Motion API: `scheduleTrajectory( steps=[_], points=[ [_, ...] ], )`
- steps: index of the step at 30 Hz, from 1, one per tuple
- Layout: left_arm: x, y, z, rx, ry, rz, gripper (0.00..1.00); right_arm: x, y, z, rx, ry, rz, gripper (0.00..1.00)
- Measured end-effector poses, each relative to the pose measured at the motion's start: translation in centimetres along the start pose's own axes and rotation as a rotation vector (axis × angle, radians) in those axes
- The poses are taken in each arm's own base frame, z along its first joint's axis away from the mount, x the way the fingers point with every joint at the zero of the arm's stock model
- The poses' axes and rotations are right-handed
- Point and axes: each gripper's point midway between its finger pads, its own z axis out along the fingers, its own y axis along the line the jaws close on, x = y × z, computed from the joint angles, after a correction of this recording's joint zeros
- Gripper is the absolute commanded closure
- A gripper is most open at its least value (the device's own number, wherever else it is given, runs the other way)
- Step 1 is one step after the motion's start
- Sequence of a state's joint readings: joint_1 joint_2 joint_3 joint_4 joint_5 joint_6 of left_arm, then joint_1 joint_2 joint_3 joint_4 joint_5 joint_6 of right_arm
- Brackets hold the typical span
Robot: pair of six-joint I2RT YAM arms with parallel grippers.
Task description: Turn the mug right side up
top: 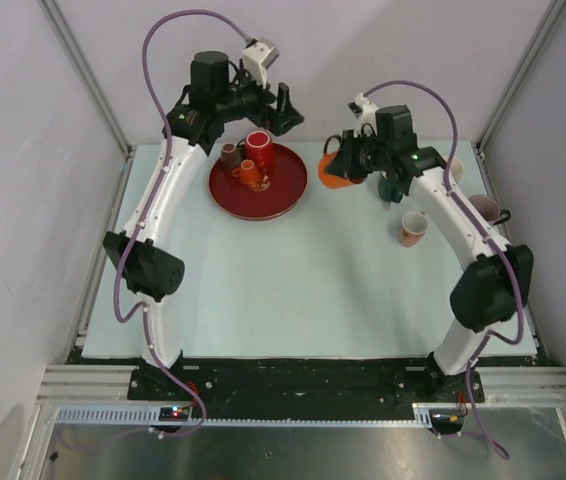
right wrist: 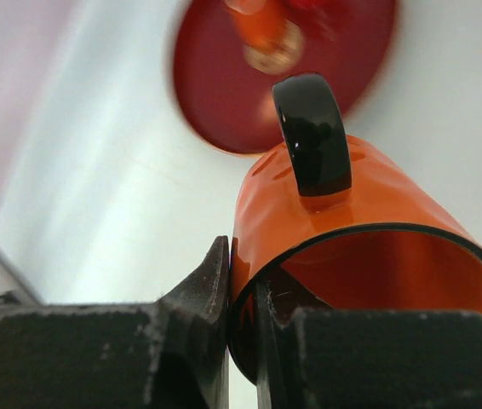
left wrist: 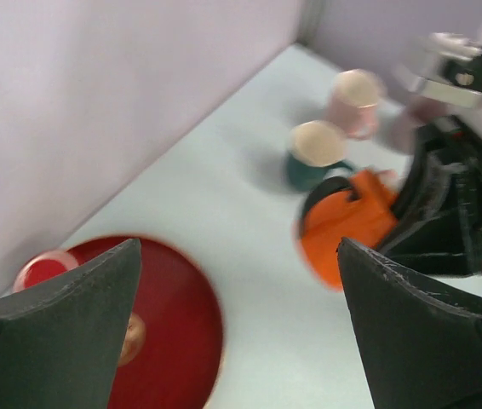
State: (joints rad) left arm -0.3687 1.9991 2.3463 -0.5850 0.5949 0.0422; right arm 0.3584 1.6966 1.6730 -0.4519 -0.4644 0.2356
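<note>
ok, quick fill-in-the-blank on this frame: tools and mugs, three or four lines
1. The mug pinched at its rim by the right tool is ___ in colour.
2. Its handle is ___.
3. The left tool is ___ and holds nothing.
4. The teal mug stands with its opening facing ___.

Missing words: orange; black; open; up

Mug (right wrist: 266, 213) plain glossy orange; handle (right wrist: 312, 132) and rim black. Plate (top: 283, 192) dark red with a gold design at its centre. Surface (top: 293, 280) pale mint. Fingers (right wrist: 139, 349) matte black.
</note>
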Motion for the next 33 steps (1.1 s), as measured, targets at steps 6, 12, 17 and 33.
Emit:
scheduleTrajectory(
  steps=[6,12,17,33],
  points=[
    [4.9,8.2,-1.4,-0.323,0.129,0.057,0.0,3.0,-8.8,2.4,0.297,0.204,-0.077,1.0],
    [9.9,10.9,-2.8,-0.443,0.271,0.095,0.0,-2.8,-16.1,2.1,0.506,0.131,-0.158,1.0],
    [12.9,11.2,-3.6,-0.468,0.352,0.101,0.0,-7.6,-23.4,-1.2,0.673,-0.007,-0.166,1.0],
    [16.4,11.7,-5.5,-0.506,0.451,0.112,0.0,-2.0,-38.0,3.0,0.768,0.053,-0.14,1.0]
  ],
)
